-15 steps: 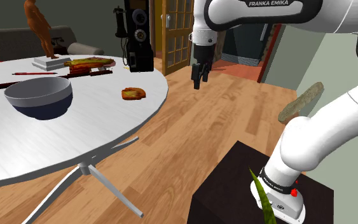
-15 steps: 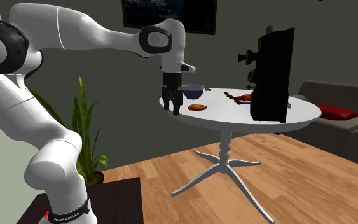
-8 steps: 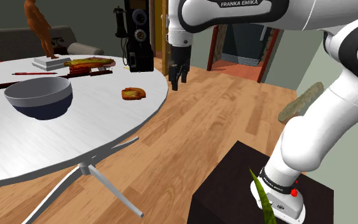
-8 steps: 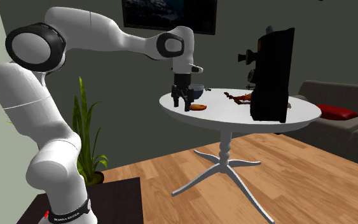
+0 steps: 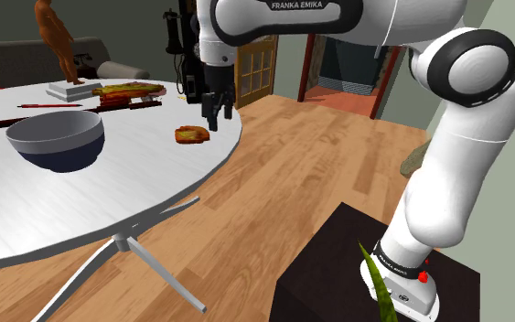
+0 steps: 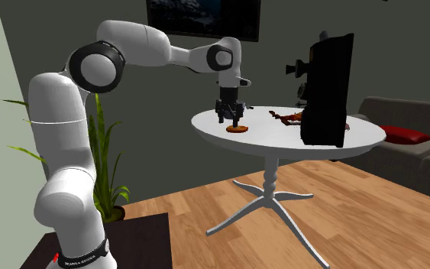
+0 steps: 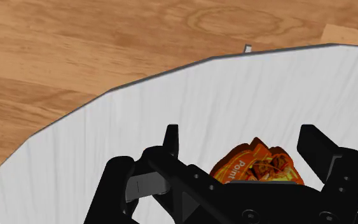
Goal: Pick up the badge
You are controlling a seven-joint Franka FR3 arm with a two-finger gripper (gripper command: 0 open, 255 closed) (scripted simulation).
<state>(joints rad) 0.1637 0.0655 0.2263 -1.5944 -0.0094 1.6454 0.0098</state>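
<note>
The badge (image 5: 191, 135) is a small orange-red piece with dark markings, lying flat near the rim of the round white table (image 5: 145, 183). My black gripper (image 5: 215, 112) hangs just above the table's rim, close to the badge on the shoulder view's right. In the second exterior view the gripper (image 6: 232, 118) hovers right over the badge (image 6: 237, 129). The wrist view has the badge (image 7: 257, 165) below and between the two fingers of the gripper (image 7: 242, 143). They stand wide apart and touch nothing.
A dark blue bowl (image 5: 56, 140) sits on the table to the badge's left in the shoulder view. Farther back stand a black old-style telephone (image 5: 196, 50), an orange figurine (image 5: 57, 41) on a white base and flat red-brown items (image 5: 129, 91). Wooden floor lies beyond the rim.
The arm has swung toward the shoulder view's left, carrying the gripper from over the floor to above the table's rim beside the badge. The fingers stay apart.
</note>
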